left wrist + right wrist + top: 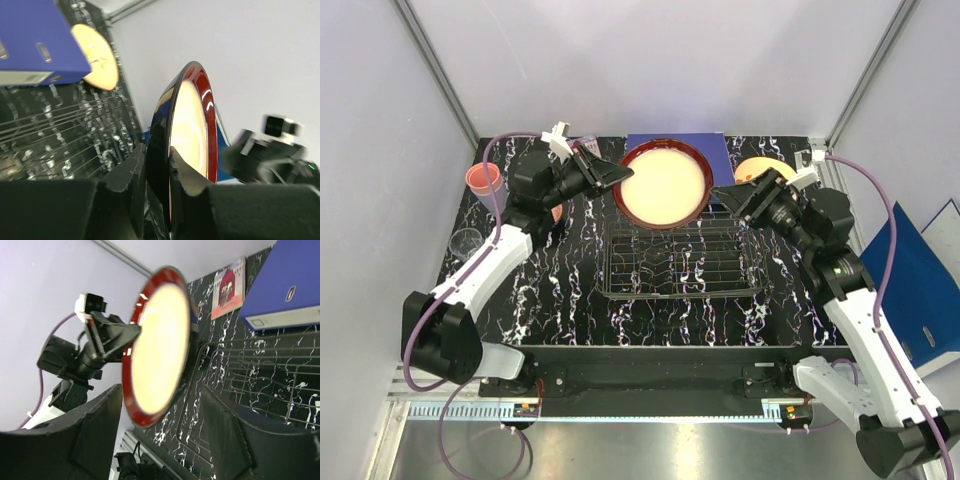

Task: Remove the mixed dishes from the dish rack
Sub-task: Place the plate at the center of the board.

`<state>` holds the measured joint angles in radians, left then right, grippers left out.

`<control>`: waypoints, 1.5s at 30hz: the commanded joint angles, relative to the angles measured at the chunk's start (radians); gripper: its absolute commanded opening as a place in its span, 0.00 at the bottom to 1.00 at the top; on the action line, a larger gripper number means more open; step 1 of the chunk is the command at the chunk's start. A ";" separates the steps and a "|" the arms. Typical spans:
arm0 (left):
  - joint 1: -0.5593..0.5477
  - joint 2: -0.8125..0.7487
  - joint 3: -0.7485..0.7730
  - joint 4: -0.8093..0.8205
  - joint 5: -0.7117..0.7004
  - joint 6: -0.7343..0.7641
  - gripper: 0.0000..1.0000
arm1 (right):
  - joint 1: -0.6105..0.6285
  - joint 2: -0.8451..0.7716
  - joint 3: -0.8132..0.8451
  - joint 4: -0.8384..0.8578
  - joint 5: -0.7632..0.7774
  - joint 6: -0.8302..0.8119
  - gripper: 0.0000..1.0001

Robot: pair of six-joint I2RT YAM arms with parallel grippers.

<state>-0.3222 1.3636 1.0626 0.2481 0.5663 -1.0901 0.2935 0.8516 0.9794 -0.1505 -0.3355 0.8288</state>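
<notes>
The red-rimmed cream bowl (665,185) hangs tilted on edge above the far side of the dark wire dish rack (680,258). My left gripper (610,175) is shut on its left rim; in the left wrist view the fingers (132,170) pinch the bowl (192,125) edge-on. My right gripper (730,195) stands open just off the bowl's right edge. In the right wrist view the bowl (160,345) shows beyond the spread fingers (95,425), which do not touch it. A pink cup (485,180), a clear glass (467,243) and a cream plate (760,168) stand on the table.
A blue binder (675,145) lies behind the bowl at the table's back, and another (920,280) stands off the right edge. A small picture card (227,287) lies near the back. An orange-red dish (556,211) is partly hidden under my left arm. White walls enclose the table.
</notes>
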 commanded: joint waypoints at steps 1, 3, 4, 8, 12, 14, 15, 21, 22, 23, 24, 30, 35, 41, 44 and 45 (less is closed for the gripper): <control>0.000 -0.084 0.051 0.246 0.055 -0.103 0.00 | 0.001 0.043 -0.008 0.091 -0.068 0.043 0.73; -0.005 -0.087 0.048 0.246 0.058 -0.099 0.00 | 0.001 0.058 -0.010 0.094 -0.065 0.041 0.73; -0.008 -0.090 0.046 0.241 0.057 -0.096 0.00 | 0.001 0.066 -0.010 0.098 -0.068 0.041 0.74; -0.038 -0.092 0.042 0.232 0.046 -0.073 0.00 | 0.001 0.095 -0.010 0.141 -0.094 0.052 0.74; -0.064 -0.077 0.042 0.238 0.046 -0.070 0.00 | 0.001 0.138 -0.004 0.198 -0.126 0.067 0.73; -0.078 -0.074 0.042 0.240 0.043 -0.070 0.00 | 0.001 0.173 0.007 0.219 -0.154 0.076 0.72; -0.083 -0.074 0.040 0.240 0.040 -0.070 0.00 | 0.001 0.184 0.010 0.224 -0.163 0.079 0.70; -0.090 -0.081 0.039 0.220 0.035 -0.044 0.00 | 0.001 0.228 0.005 0.243 -0.204 0.082 0.33; -0.090 -0.083 0.040 0.215 0.034 -0.039 0.00 | 0.001 0.222 0.001 0.233 -0.198 0.076 0.25; -0.090 -0.086 0.039 0.212 0.032 -0.033 0.00 | -0.001 0.219 -0.001 0.224 -0.192 0.073 0.11; -0.090 -0.089 0.040 0.209 0.029 -0.028 0.00 | -0.001 0.216 -0.001 0.217 -0.179 0.069 0.02; -0.089 -0.121 0.060 0.096 -0.060 0.084 0.23 | -0.001 0.176 0.025 0.123 -0.116 0.003 0.00; -0.069 -0.184 0.073 -0.081 -0.207 0.218 0.99 | -0.002 0.132 0.087 0.028 0.016 -0.068 0.00; 0.014 -0.241 0.017 -0.195 -0.307 0.223 0.99 | -0.124 0.173 0.180 -0.021 0.095 -0.042 0.00; 0.038 -0.259 -0.027 -0.172 -0.261 0.200 0.99 | -0.194 0.262 0.244 -0.018 0.108 0.009 0.00; 0.043 -0.264 -0.045 -0.173 -0.244 0.197 0.99 | -0.238 0.317 0.275 -0.003 0.110 0.044 0.00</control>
<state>-0.2939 1.1244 1.0691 0.0807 0.3183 -0.8906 0.1627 1.0805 1.1000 -0.3275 -0.2802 0.7635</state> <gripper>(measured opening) 0.984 0.283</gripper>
